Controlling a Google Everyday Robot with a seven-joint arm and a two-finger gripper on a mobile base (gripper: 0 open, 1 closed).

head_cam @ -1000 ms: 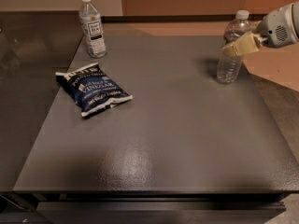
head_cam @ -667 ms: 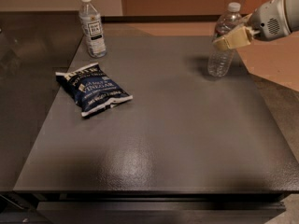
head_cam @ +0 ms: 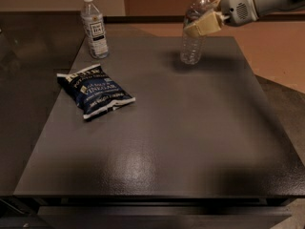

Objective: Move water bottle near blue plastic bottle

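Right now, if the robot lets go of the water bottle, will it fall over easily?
Probably tippy: the water bottle is tall and narrow, and the gripper grips it high up. Its ribbed clear plastic would likely squash easily.

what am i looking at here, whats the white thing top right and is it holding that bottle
There is a single camera view, looking down at a dark table from above and in front; where the camera is mounted is not known. The white thing at the top right is a robot arm. At its tip is a pincer with two beige fingers, which is how the robot grips things. The pincer is closed around the upper part of the water bottle, a clear ribbed bottle with a white cap, near the far edge of the table. I cannot tell whether the bottle's base touches the table. At the far left corner the blue plastic bottle stands upright, with a tall white label. In front of it a dark blue snack bag lies flat.
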